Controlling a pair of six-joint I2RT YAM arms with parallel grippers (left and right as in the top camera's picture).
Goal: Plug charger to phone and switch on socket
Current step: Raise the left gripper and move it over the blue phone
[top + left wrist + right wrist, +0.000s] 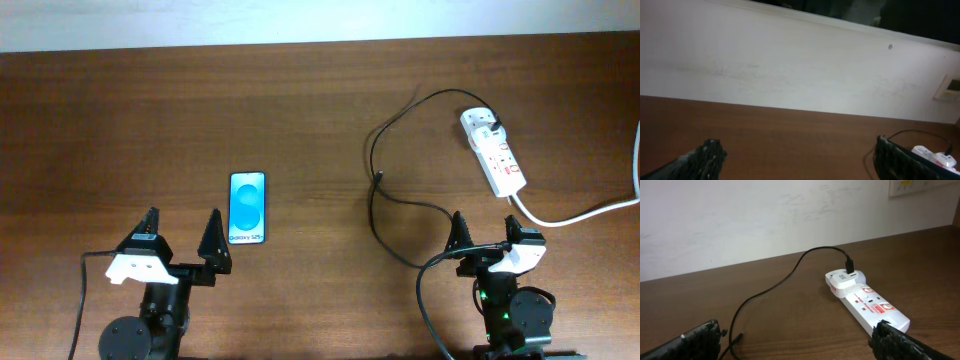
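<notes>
Now both hold nothing, jaws wide: left gripper [182,225], right gripper [485,228], by front edge. Slim phone [247,208] lies flat left of middle, likely slippery. White socket [494,152] near far right corner. Black charger [372,150] thin, floppy, light; we should pinch just behind tip [381,178], near middle.

The left hand [182,240] has two black triangular fingers [213,240] with a rough, ribbed surface. They are fixed to a black crossbar under a white housing [135,266]. The left arm is black with a round black joint [128,338], and a thin black cable [80,300] runs along its side. The right hand [486,240] is built the same, with its own white cover [522,254]. Small green lights [484,297] glow on its black body, beside a black lead [422,300].
</notes>
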